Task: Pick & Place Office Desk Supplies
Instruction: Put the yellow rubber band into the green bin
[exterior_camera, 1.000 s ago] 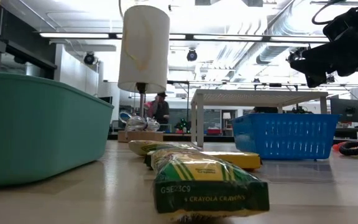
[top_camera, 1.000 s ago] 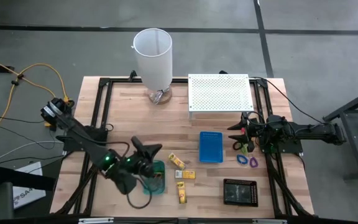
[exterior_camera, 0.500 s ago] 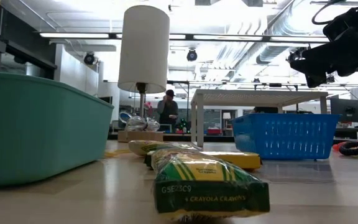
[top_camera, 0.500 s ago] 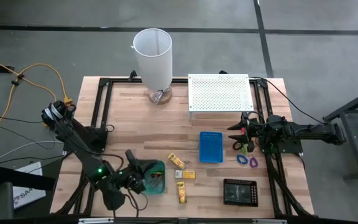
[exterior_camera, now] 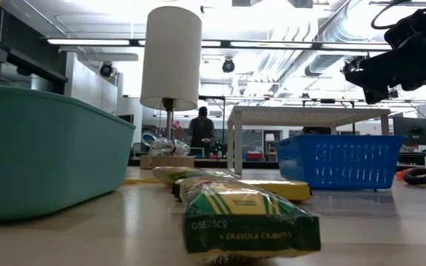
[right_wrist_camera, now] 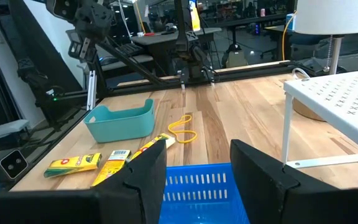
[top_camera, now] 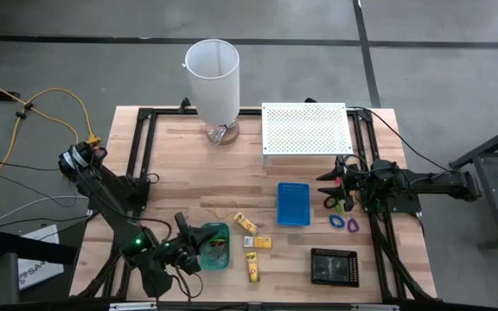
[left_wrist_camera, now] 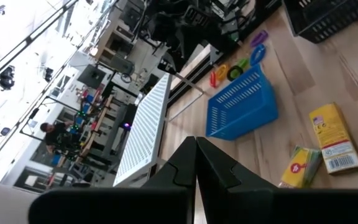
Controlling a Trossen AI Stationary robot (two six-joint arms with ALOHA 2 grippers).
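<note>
Left gripper (top_camera: 188,244) at the 9 o'clock edge of the green tray (top_camera: 222,231), fingers (left_wrist_camera: 211,163) pressed together with nothing between them — closed and empty, per the left wrist view. Rubber bands apparently already inside the tray, though too small in the high view to be sure.

Still loose on the table (top_camera: 249,183): yellow rubber band (right_wrist_camera: 182,130) at 12 o'clock of the tray; three Crayola crayon packets (top_camera: 256,243) at its 3 o'clock; blue and purple clips (top_camera: 345,223) at 3 o'clock of the blue basket (top_camera: 293,204); red and green bands (left_wrist_camera: 227,72) near the right arm.

Right gripper (top_camera: 335,185) parked near those clips, fingers spread apart and empty.

Likely step — next pick for the left arm. Suggested:
- Open wide before descending.
- For the nearest packet, straddle the short axis.
- For the thin band, press a fingertip flat to the wood; expect slipping.
- Lift clear of the tray wall before releasing.
</note>
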